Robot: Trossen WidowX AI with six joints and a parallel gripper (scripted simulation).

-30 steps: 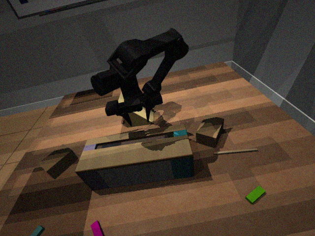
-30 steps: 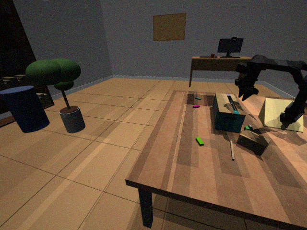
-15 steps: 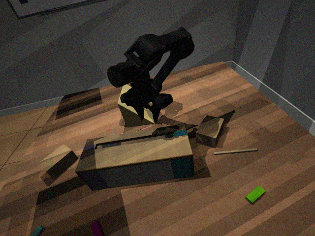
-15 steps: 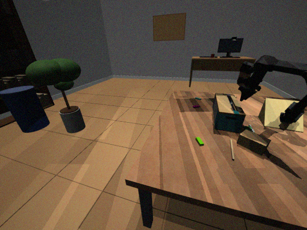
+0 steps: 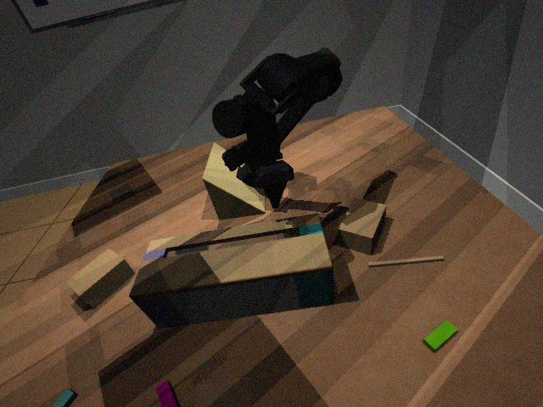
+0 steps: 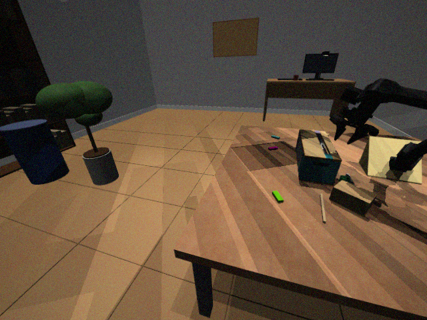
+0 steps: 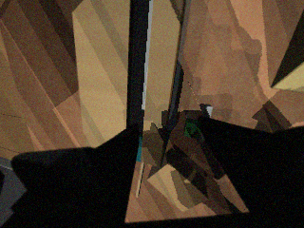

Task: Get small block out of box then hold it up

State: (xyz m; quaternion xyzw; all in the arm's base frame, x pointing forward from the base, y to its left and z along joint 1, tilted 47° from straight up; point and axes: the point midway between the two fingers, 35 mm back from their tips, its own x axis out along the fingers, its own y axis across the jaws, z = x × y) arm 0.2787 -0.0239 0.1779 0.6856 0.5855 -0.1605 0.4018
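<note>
The box (image 5: pixel 263 258) (image 6: pixel 311 148) (image 7: pixel 102 81) is long, with a tan top, a dark slot along it, a teal end and a purple end. The small green block (image 6: pixel 344 178) (image 7: pixel 191 129) lies in shadow on the table just outside the teal end, between the box and a tan block (image 5: pixel 361 223) (image 6: pixel 351 196). I cannot make it out in the top view. My gripper (image 5: pixel 274 201) (image 6: pixel 343 139) (image 7: pixel 168 124) is open and empty. It points down over the table behind the box, up the box's length from the green block and apart from it.
A tan wedge (image 5: pixel 232 184) (image 6: pixel 393 158) stands right behind the gripper. A thin stick (image 5: pixel 405 260) (image 6: pixel 322 207), a green tile (image 5: pixel 439 335) (image 6: pixel 277 196), a magenta tile (image 5: pixel 165 393) (image 6: pixel 272 148), a teal tile (image 5: pixel 64 398) (image 6: pixel 275 137) and another tan block (image 5: pixel 100 278) lie around.
</note>
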